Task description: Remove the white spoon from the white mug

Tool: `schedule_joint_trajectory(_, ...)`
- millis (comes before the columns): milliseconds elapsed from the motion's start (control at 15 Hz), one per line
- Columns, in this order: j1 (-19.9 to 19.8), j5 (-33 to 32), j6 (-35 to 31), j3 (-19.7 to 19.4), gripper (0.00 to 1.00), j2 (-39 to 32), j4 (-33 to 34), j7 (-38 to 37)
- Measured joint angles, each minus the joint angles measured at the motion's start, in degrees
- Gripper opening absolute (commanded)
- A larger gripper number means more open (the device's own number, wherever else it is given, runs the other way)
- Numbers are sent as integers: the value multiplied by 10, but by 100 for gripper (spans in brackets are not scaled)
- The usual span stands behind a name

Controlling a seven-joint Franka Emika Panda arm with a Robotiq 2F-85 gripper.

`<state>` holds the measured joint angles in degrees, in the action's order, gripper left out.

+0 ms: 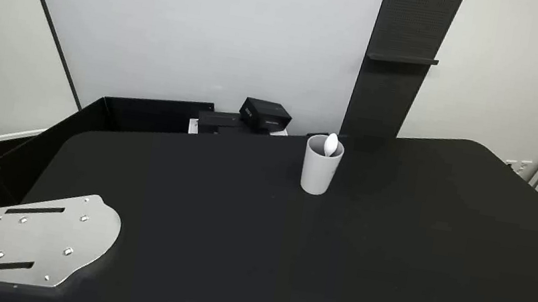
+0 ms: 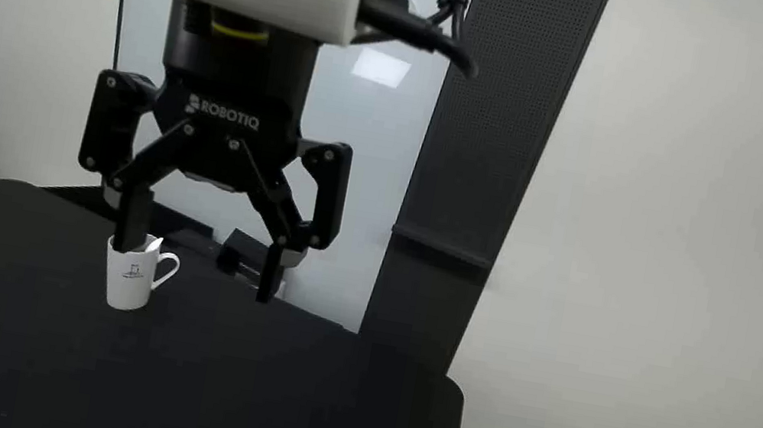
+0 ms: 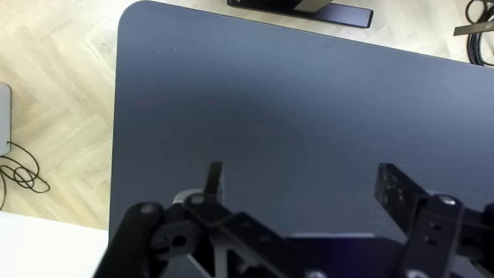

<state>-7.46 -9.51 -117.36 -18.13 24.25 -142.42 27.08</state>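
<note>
In an exterior view, the tapered white ceramic-looking mug (image 2: 128, 284) stands upright, its rim seemingly propping the small white spoon (image 2: 154, 245) with one end clear. Before the mug and rightward, my black two-fingered hand (image 2: 199, 262) hangs empty, spread wide, presumably to admit it.

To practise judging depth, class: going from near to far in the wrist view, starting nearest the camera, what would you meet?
The pincer → the table → the floor.
</note>
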Motion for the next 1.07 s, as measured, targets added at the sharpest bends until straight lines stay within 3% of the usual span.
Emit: schedule_joint_trajectory(1067,2,8,-6,1,100,-8,11,23)
